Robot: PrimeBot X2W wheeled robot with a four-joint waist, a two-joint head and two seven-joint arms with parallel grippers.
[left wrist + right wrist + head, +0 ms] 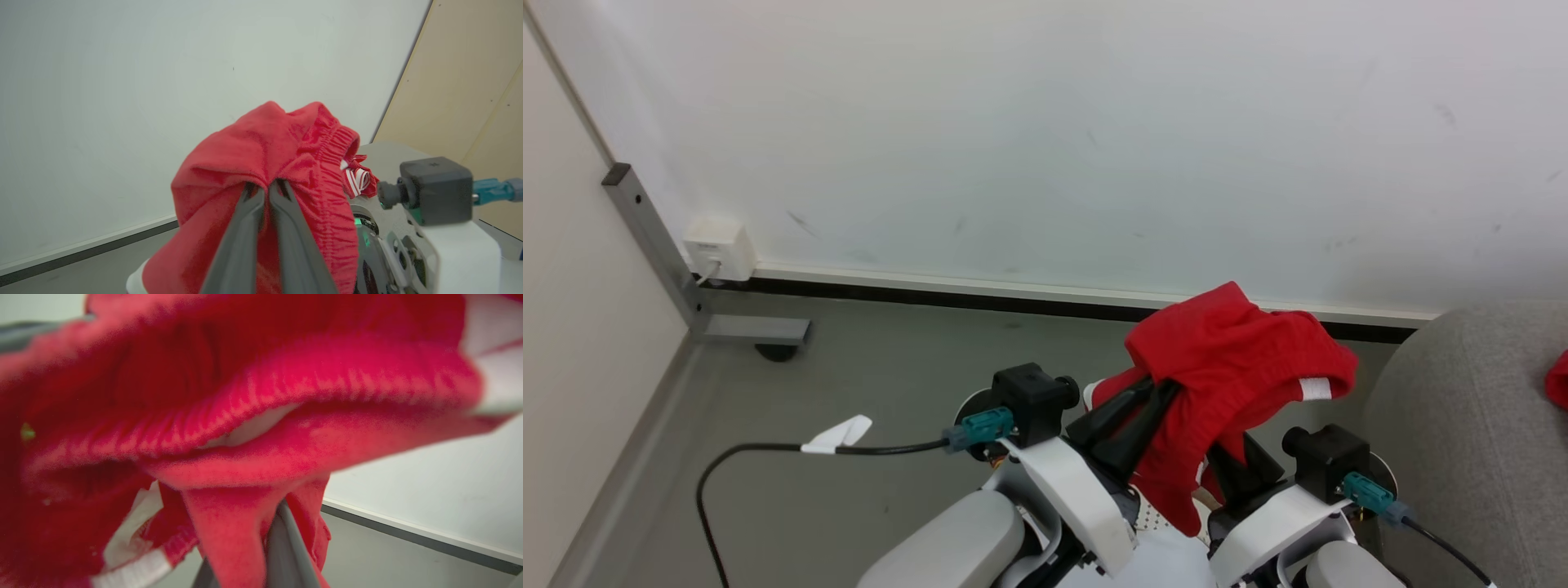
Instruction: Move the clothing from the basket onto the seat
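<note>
A piece of red clothing with white trim hangs in the air over both grippers, above the grey floor. My left gripper has its two dark fingers pressed together, their tips pinching a fold of the red cloth. My right gripper is just right of it and mostly draped by the cloth. In the right wrist view its grey fingers are together with a red strip caught at them. The light grey seat is at the right. A scrap of cream-white perforated basket shows low between my arms.
A white wall with a dark baseboard runs close ahead. A grey metal post and foot with a white socket box stand at the left. A black cable trails over the floor. Another red item lies on the seat at the picture's right edge.
</note>
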